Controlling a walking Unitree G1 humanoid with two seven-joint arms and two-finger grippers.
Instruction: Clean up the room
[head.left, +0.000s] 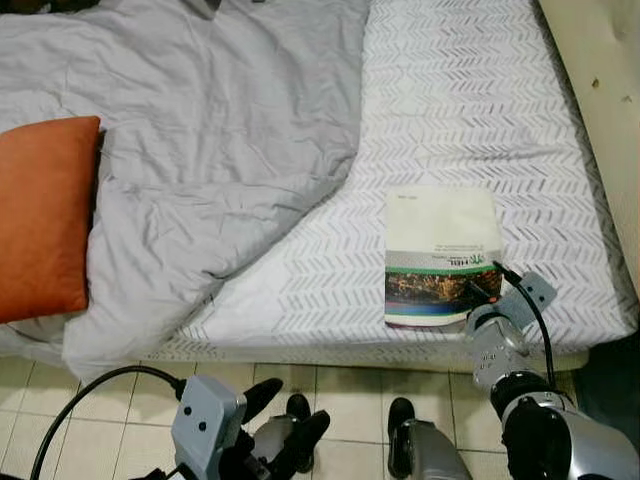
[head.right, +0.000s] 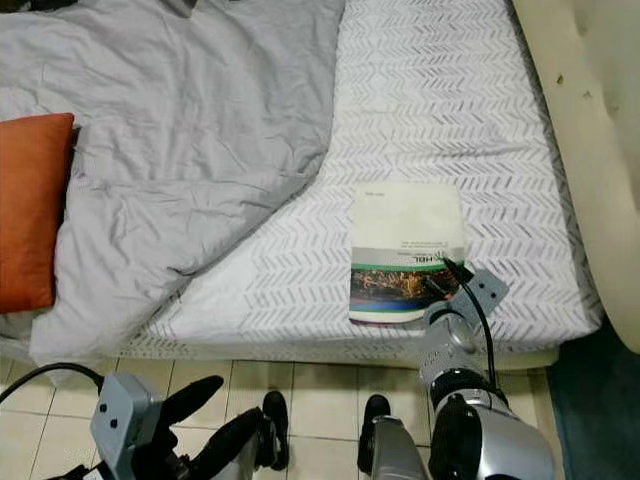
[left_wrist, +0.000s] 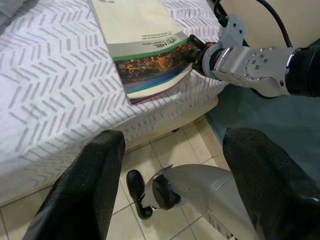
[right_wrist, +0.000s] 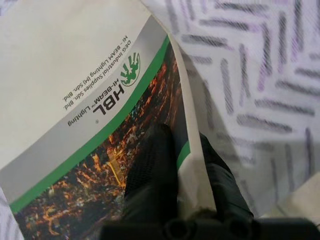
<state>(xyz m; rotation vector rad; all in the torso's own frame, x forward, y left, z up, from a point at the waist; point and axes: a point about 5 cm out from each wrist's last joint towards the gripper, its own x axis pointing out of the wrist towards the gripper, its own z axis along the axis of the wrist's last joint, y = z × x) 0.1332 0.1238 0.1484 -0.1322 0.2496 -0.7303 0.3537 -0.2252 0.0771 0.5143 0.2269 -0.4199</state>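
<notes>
With our right gripper (right_wrist: 187, 165) pinching the catalogue (head.left: 441, 255) at the bed's (head.left: 450, 100) front edge, we should lift it level, left fingers (left_wrist: 85, 190) idle and wide.

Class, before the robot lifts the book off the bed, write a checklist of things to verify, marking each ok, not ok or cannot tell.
1. Right gripper on the book: ok, one finger above the cover edge, one below.
2. Grip firm enough to lift: cannot tell.
3. Book free of the grey blanket: ok, they lie apart.
4. Nothing resting on the book: ok.
5. Left gripper out of the way: ok, open, low over the tiled floor.
6. Orange pillow away from the lift: ok, at the far side.
</notes>
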